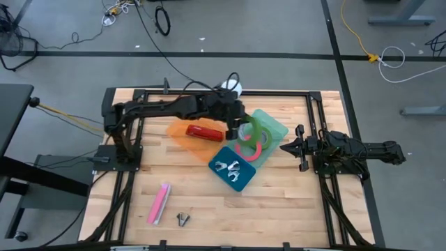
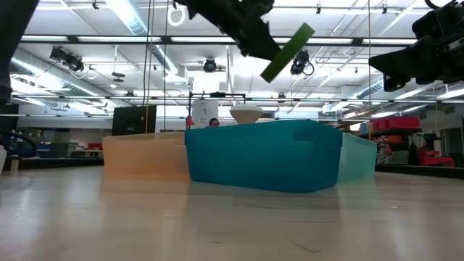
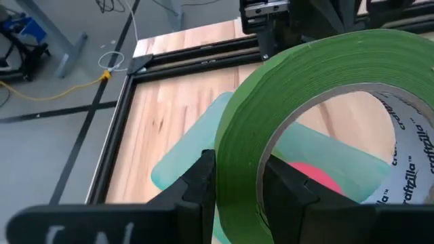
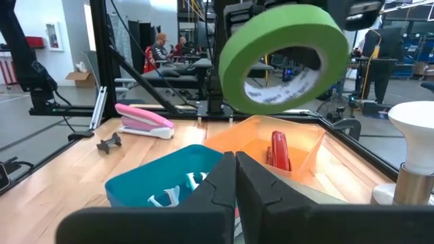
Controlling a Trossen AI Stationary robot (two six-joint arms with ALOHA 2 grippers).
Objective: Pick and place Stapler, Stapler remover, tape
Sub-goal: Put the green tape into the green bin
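Note:
A green tape roll (image 1: pixel 252 130) hangs above a mint-green tray (image 1: pixel 273 125), with my left gripper (image 1: pixel 242 125) shut on it. A pink tape roll (image 1: pixel 249 148) lies in that tray. A red stapler (image 1: pixel 204 132) lies in the orange tray (image 1: pixel 180 135). Pale staple removers (image 1: pixel 228 168) sit in the blue tray (image 1: pixel 237 180). A pink stapler (image 1: pixel 159 203) and a dark staple remover (image 1: pixel 183 219) lie on the table near its front left. My right gripper (image 1: pixel 291 147) waits shut at the table's right side. My left gripper pinches the green roll's wall (image 3: pixel 239 177), with one finger (image 3: pixel 288 184) inside the hole and the other finger (image 3: pixel 202 181) on the outer face. The fingers come from the table's left, slanting down. The roll is lifted clear of the trays and sits tilted (image 2: pixel 288 52).
The three trays stand close together at the table's middle. A white lamp-like object (image 1: pixel 232 86) stands at the far edge behind the left arm. A black frame rail (image 1: pixel 223 93) runs round the wooden tabletop. Bare wood lies at the near right (image 1: pixel 293 209).

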